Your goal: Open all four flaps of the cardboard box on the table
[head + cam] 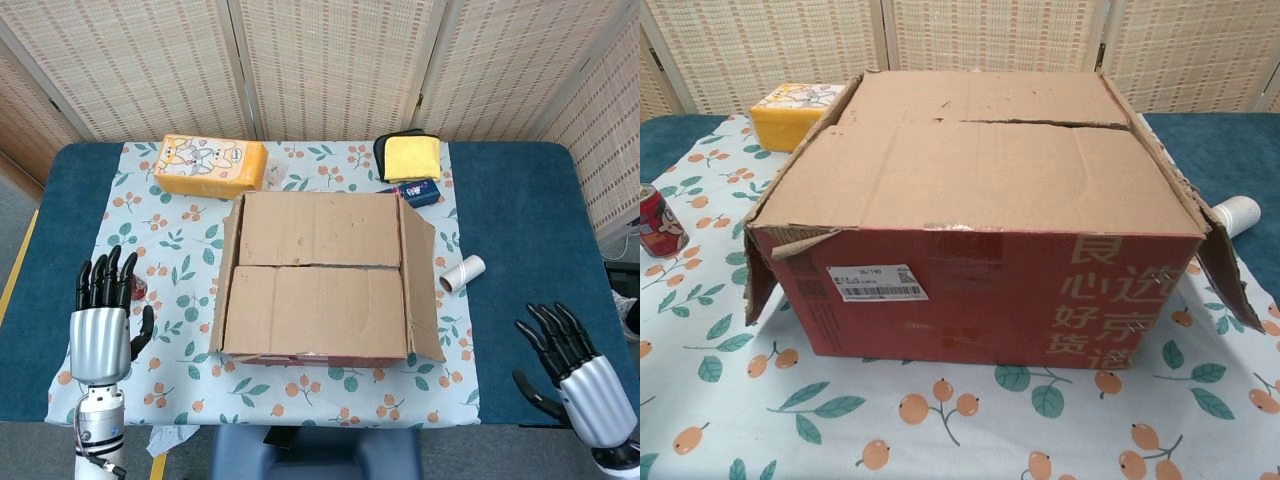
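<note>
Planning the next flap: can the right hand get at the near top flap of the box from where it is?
Probably yes. The right hand hovers open off the cardboard box's right; only the folded-down side flap lies between, and the near flap is bare on top.
</note>
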